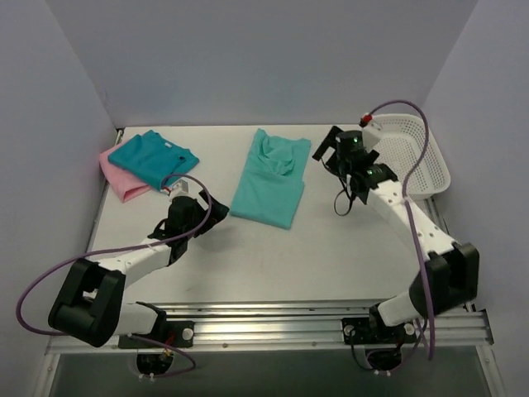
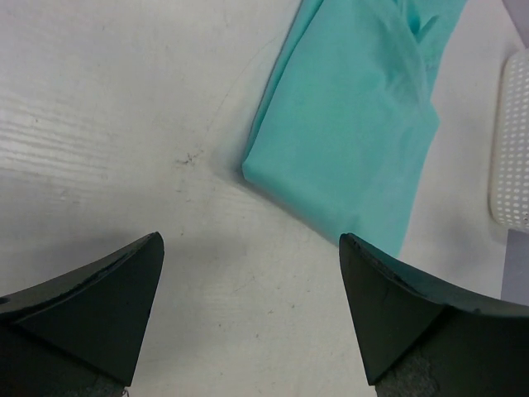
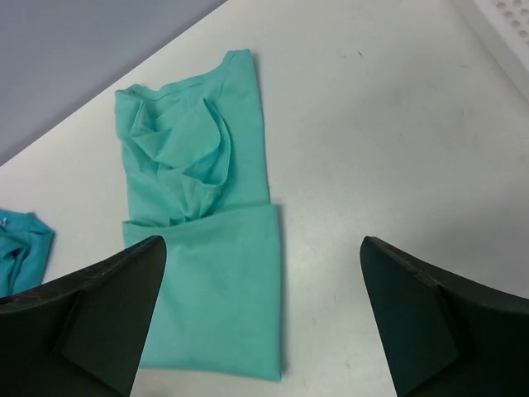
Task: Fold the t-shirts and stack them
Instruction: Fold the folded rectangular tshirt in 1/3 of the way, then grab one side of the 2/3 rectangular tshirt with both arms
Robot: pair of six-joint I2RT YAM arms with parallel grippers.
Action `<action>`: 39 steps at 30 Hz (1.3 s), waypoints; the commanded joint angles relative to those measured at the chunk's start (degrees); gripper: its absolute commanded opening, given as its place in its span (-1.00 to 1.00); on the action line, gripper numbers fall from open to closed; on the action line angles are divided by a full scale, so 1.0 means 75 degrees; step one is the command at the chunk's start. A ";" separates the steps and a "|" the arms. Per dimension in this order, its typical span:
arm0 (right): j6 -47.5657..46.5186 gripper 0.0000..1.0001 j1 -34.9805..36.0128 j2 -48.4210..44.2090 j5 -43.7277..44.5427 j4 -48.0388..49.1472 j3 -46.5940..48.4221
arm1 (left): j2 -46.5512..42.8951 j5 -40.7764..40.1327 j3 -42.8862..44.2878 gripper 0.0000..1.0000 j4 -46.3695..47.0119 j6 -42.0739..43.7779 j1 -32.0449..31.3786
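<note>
1. Far left of desk [image 1: 331, 256]: teal-blue tee [image 1: 153, 157] folded, lying on pink tee [image 1: 124, 184].
2. Left fingers [image 2: 116, 306] spread wide, holding nothing; near hem corner of the sea-green tee [image 1: 271, 182] lies just ahead-right.
3. Sea-green tee mid-desk, part-folded; long axis far-to-near, collar far.
4. Right fingers [image 3: 413, 314] spread wide, holding nothing, beside collar end. Neither arm clearly nearer.

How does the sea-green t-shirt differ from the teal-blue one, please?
The sea-green t-shirt is lighter and lies alone on the table as a long strip, bunched at its neck. The teal-blue t-shirt is darker, a compact fold lying on the pink t-shirt. Both are blue-green tees.
</note>
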 commanded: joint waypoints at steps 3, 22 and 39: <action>0.0649 1.00 0.0591 -0.1727 -0.0639 0.0945 -0.3365 | 0.0794 -0.0402 -0.0310 0.94 0.1396 -0.0824 -0.0333; 0.1752 0.99 0.2116 0.1844 -0.2070 0.4393 -0.4484 | 0.2893 -0.0227 0.0298 0.97 0.2476 -0.1505 -0.0591; 0.1506 0.19 0.2046 0.0757 -0.1708 0.3445 -0.4671 | 0.3760 -0.0098 0.0627 0.19 0.2909 -0.1599 -0.0533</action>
